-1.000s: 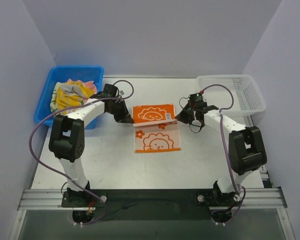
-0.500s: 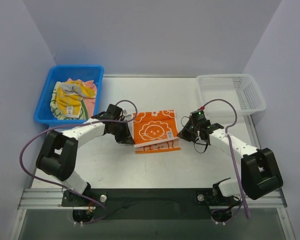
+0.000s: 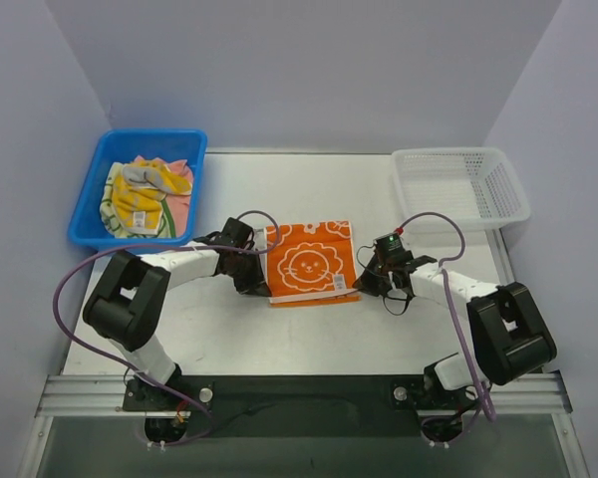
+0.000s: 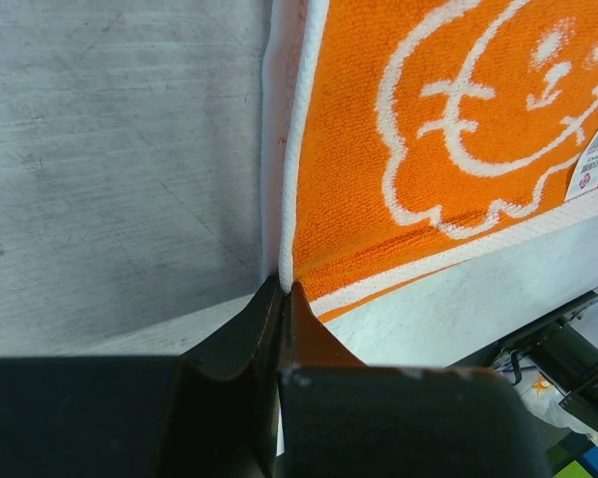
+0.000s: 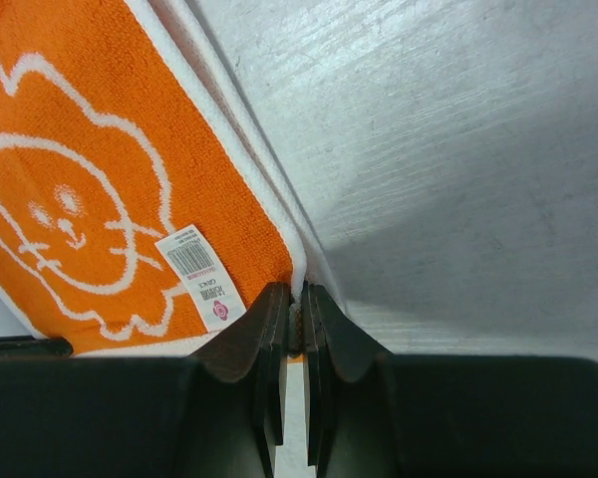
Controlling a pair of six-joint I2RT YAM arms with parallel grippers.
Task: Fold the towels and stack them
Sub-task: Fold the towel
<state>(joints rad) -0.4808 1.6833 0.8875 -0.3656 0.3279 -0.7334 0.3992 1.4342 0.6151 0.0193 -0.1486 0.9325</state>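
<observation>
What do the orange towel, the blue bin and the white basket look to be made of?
Orange towel: soft terry-like cloth, possibly cotton, matte; fuzzy pile and a woven white border show in the wrist views.
Blue bin: likely moulded plastic, smooth with a slight sheen.
White basket: likely plastic too, with open lattice walls.

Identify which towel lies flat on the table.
The orange cloth towel with the white lion print; the yellow, green and pink towels sit crumpled in the blue plastic bin.
</observation>
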